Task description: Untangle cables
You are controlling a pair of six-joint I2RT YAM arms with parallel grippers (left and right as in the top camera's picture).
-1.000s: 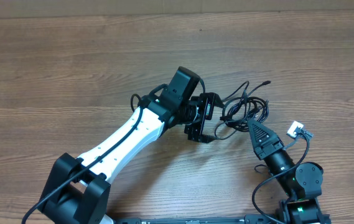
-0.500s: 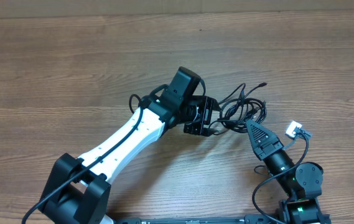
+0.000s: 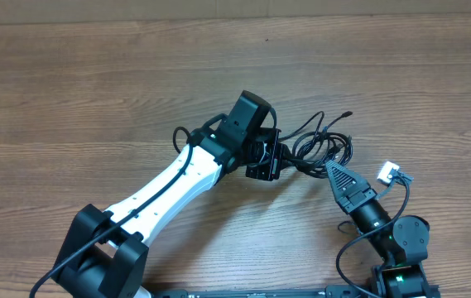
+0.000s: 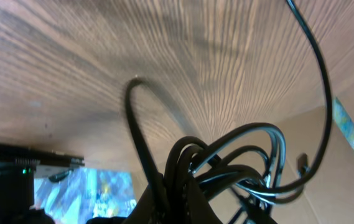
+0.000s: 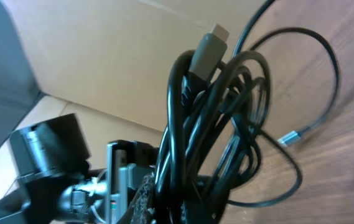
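The cables hang as a tangle of thin black loops above the wooden table, between my two grippers. My left gripper is at the tangle's left side, shut on a bunch of strands. In the left wrist view the cables rise from between the jaws of the left gripper. My right gripper is shut on the tangle's lower right edge. The right wrist view shows the cables bunched in the right gripper, with one plug end sticking up and a small silver plug hanging right.
A white wrist camera sticks out beside the right arm. A cardboard wall runs along the table's far edge. The left arm reaches diagonally from the lower left.
The left gripper has closed from wide open onto the cable strands and barely shifted. The right gripper stayed shut and barely moved.
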